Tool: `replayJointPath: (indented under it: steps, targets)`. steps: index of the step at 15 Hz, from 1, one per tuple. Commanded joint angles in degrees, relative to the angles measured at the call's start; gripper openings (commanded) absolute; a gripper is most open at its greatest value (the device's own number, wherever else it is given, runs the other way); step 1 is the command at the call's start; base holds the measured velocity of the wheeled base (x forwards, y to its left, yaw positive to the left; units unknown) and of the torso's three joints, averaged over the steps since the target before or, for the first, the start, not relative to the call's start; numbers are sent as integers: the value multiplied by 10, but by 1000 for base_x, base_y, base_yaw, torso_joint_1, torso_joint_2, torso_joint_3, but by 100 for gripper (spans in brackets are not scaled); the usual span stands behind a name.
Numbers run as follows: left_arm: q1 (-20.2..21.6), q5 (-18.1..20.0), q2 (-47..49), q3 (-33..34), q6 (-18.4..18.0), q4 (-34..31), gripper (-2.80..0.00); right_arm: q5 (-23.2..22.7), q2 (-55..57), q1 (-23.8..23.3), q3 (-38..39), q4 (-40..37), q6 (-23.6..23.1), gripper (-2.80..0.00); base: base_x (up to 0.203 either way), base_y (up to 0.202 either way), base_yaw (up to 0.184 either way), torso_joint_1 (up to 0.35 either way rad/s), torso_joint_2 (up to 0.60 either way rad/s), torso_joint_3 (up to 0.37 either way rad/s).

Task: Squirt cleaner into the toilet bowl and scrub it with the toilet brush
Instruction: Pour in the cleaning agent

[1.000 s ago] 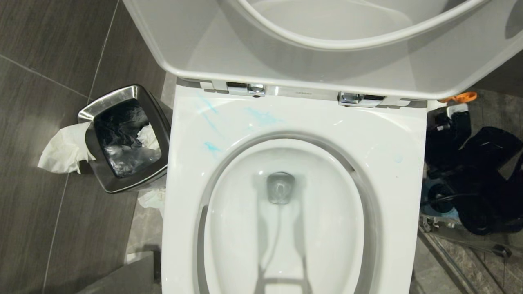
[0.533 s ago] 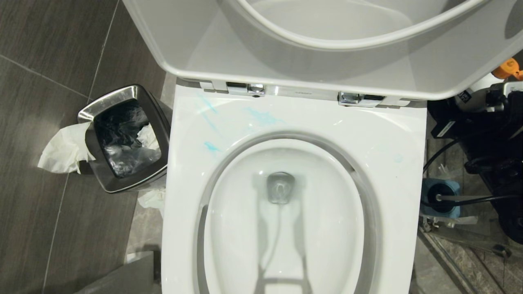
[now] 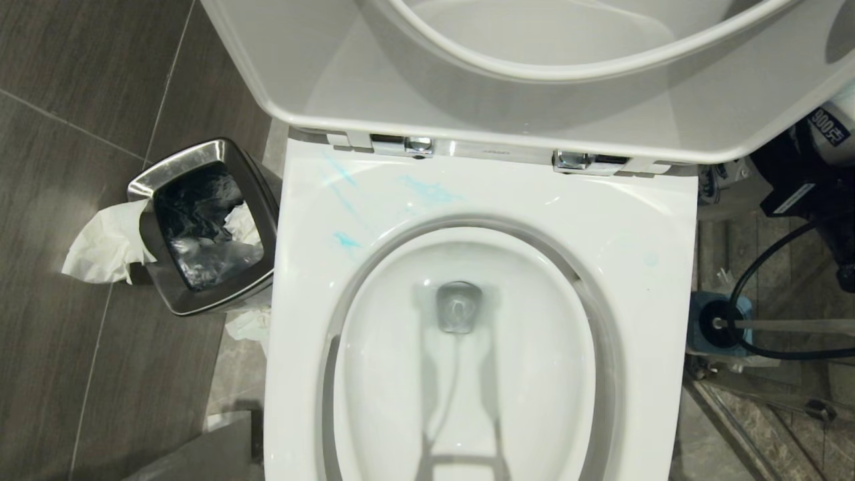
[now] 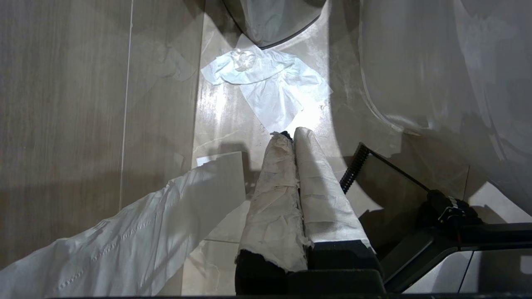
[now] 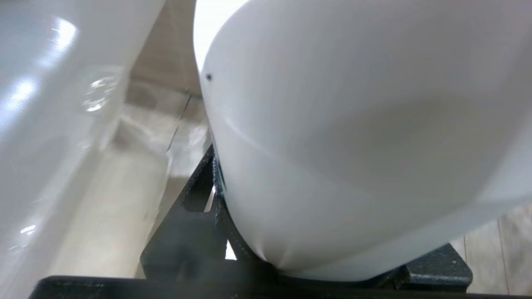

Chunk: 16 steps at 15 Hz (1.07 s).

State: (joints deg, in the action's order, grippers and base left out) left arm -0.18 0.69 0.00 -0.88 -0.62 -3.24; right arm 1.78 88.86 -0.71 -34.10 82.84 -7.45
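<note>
The white toilet bowl [image 3: 641, 227] fills the head view, seat and lid [image 3: 320, 73] raised. Turquoise cleaner [image 3: 427, 190] streaks the back of the rim. At the far right my right gripper [image 3: 805, 184] is shut on a white cleaner bottle [image 3: 835, 123], partly hidden behind the lid. In the right wrist view the bottle [image 5: 357, 137] fills the space between the black fingers [image 5: 199, 195]. The toilet brush handle [image 3: 795, 325] sticks out of its blue base [image 3: 701, 321] on the floor right of the bowl. My left gripper [image 4: 289, 135], wrapped in white paper, hangs shut and empty near the floor.
A steel waste bin [image 3: 200, 227] with tissue [image 3: 103, 244] hanging over its edge stands left of the bowl. Crumpled paper [image 4: 270, 83] lies on the floor. A black cable [image 3: 761, 267] loops over the brush base.
My right arm has lifted the bottle up and away toward the upper right of the head view, uncovering the brush base. The bottle's orange cap has gone out of sight. The left arm is still.
</note>
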Motion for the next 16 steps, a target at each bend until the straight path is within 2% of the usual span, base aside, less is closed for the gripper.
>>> replayJointPath:
  steps: [1, 4, 7, 12, 16]
  targets:
    - [0, 0, 0, 0, 0, 0, -280, 1, -94, 0, 6, -82, 12, -280, 0, 0, 0, 0, 0, 0]
    - [0, 0, 0, 0, 0, 0, -280, 1, -182, -1, 0, -228, 44, -280, 0, 0, 0, 0, 0, 0]
    - [0, 0, 0, -1, 0, 0, -280, 1, -253, -1, -17, -341, 52, -280, 0, 0, 0, 0, 0, 0]
    - [0, 0, 1, 0, 0, 0, -280, -1, -339, 0, -110, -531, 52, -280, 0, 0, 0, 0, 0, 0]
    - [0, 0, 1, 0, 0, 0, -280, 1, -379, -1, -155, -620, 49, -280, 0, 0, 0, 0, 0, 0]
